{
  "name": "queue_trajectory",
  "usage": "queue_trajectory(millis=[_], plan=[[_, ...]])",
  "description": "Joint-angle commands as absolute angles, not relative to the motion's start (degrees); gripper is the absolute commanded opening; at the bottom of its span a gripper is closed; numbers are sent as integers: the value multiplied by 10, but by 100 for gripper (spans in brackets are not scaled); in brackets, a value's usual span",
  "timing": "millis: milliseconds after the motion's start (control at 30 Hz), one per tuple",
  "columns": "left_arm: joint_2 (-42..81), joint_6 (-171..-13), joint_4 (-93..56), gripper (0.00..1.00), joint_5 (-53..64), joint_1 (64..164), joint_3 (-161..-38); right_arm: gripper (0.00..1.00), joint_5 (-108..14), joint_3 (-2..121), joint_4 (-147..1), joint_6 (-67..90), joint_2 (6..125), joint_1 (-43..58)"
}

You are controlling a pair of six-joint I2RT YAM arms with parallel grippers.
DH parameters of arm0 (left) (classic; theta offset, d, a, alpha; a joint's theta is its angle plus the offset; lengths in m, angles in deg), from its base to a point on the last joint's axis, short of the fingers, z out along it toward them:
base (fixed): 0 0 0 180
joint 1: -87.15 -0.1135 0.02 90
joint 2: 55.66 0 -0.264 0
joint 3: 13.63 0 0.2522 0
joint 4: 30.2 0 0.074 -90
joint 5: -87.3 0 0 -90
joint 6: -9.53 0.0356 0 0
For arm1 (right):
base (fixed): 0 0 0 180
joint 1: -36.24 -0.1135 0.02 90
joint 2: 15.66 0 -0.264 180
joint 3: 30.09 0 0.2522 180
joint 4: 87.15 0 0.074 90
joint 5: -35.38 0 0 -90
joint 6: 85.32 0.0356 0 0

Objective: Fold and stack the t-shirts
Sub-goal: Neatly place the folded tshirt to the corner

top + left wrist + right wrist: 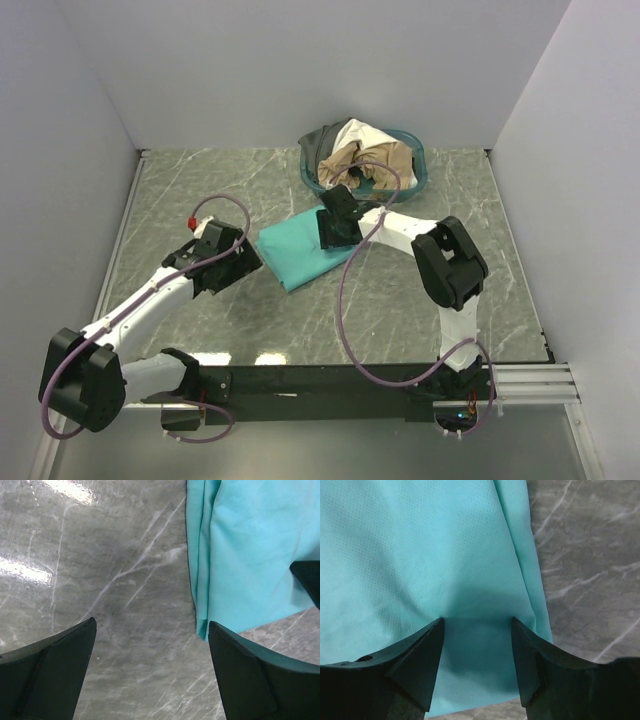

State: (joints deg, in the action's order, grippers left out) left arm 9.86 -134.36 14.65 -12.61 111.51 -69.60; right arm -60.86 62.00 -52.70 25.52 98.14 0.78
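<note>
Top external: the teal-green t-shirt (295, 258) lies folded mid-table, just in front of the basket (421, 165) holding the cream, tan and grey shirts (365, 150). The right gripper (477, 650) is spread, low over its far right end. The left gripper (152, 665) is spread over bare table (100, 580), just beside the shirt's left edge. Best to pinch all edge layers together. Open room lies left and near.

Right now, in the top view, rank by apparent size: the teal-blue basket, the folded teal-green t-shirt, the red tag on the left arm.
Largest: teal-blue basket.
Next: folded teal-green t-shirt, partly covered by the right gripper.
Smallest: red tag.
</note>
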Motion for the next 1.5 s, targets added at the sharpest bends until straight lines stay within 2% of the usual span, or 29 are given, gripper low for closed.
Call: queue_trajectory(millis=[0, 100, 133, 233, 333, 600, 633, 767, 867, 933, 1167, 1333, 1467], plan=[[79, -1358, 144, 99, -125, 1117, -692, 62, -599, 600, -548, 271, 973, 8], [69, -1359, 145, 99, -122, 1117, -692, 49, -575, 565, -571, 278, 954, 9], [66, -1359, 147, 99, -121, 1117, -695, 35, -571, 544, -580, 281, 944, 8], [58, -1359, 152, 99, -127, 1117, -699, 6, -591, 502, -588, 289, 922, 8], [60, -1359, 156, 100, -130, 1117, -701, 0, -643, 464, -574, 298, 884, 9], [74, -1358, 144, 99, -127, 1117, -704, 0, -713, 381, -526, 315, 837, 73], [76, -1357, 142, 99, -126, 1117, -703, 0, -659, 373, -535, 315, 826, 86], [81, -1354, 147, 99, -127, 1117, -707, 0, -583, 364, -555, 325, 804, 153], [87, -1351, 158, 99, -139, 1117, -714, 0, -703, 407, -483, 332, 812, 176], [86, -1351, 156, 99, -140, 1117, -717, 0, -728, 444, -433, 324, 834, 210], [93, -1343, 157, 99, -146, 1117, -737, 0, -718, 483, -438, 281, 866, 340], [111, -1336, 156, 99, -150, 1117, -754, 0, -689, 565, -430, 265, 909, 423], [129, -1335, 154, 99, -149, 1117, -763, 0, -726, 662, -417, 237, 950, 465]])
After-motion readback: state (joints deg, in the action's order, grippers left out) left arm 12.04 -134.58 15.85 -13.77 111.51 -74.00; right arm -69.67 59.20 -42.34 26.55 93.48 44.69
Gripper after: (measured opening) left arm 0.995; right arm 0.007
